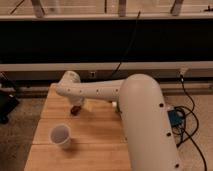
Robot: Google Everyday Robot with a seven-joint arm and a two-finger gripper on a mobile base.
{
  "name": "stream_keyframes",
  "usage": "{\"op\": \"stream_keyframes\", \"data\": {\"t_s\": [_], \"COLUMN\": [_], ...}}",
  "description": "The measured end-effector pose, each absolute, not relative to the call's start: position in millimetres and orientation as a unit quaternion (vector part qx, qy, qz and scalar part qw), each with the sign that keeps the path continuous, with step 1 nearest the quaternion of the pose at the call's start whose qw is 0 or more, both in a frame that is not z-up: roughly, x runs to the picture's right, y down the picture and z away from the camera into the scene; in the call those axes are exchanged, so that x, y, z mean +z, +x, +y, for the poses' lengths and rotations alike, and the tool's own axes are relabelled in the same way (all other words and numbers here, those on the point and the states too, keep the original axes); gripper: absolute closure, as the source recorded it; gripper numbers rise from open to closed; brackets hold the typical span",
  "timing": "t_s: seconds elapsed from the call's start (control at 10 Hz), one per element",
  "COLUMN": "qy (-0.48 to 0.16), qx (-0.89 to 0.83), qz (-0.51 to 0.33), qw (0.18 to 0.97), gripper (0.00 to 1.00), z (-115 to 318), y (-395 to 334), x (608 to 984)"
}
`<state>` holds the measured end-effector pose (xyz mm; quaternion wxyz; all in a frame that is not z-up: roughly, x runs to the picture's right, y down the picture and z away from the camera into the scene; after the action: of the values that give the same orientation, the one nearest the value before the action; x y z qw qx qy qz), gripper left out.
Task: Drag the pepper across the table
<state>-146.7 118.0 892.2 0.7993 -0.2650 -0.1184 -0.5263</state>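
We find the gripper [78, 103] low over the far left part of the table [95, 135], jaws apart, with the pepper [74, 111] just at its 7 o'clock. Toward 3 o'clock the robot's own arm [100, 91] lies across the boards and blocks that side. The white cup [60, 135] stands farther out at 7 o'clock, apart from the pepper. Bare wood lies open toward 5 o'clock, between cup and arm, and toward 9 o'clock as far as the table's edge.
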Motion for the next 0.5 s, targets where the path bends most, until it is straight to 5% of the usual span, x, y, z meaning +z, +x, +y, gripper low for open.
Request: {"op": "stream_keyframes", "data": {"t_s": [0.5], "qy": [-0.31], "qx": [-0.515], "qz": [-0.148], "qw": [0.786], "gripper": [0.2], "z": [121], "y": [-159], "x": [908]}}
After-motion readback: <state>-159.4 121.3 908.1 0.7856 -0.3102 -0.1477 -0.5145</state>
